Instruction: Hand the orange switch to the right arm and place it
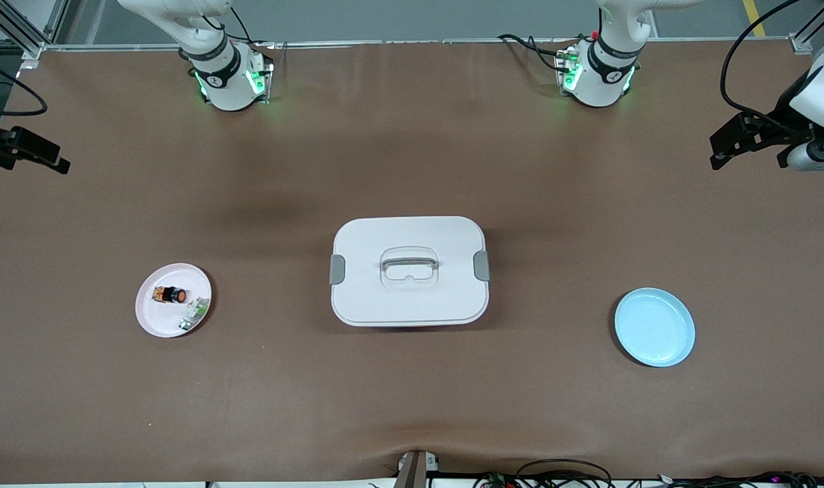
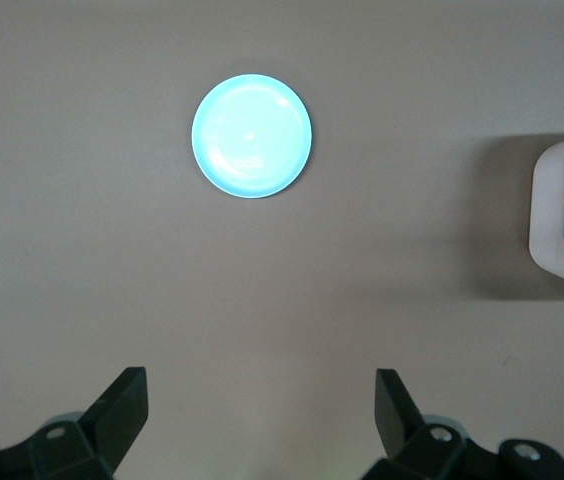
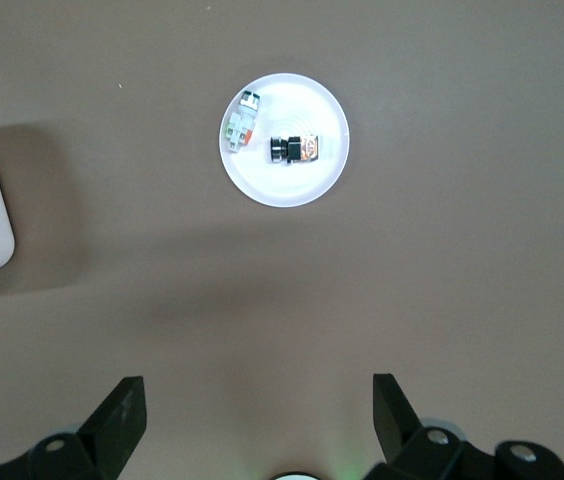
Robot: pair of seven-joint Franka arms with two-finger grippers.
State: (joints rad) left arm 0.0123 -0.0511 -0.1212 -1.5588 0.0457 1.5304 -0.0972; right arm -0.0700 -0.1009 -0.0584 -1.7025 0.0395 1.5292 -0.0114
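Observation:
The orange switch, a small black block with a round orange cap, lies on its side on a pink plate toward the right arm's end of the table. It also shows in the right wrist view on that plate. My right gripper hangs open and empty high over the table's edge at that end; in its own view the plate lies well below it. My left gripper hangs open and empty high over the left arm's end, and shows the same in its own view.
A small green-and-white part shares the pink plate with the switch. A white lidded box with a grey handle stands mid-table. A light blue plate lies bare toward the left arm's end.

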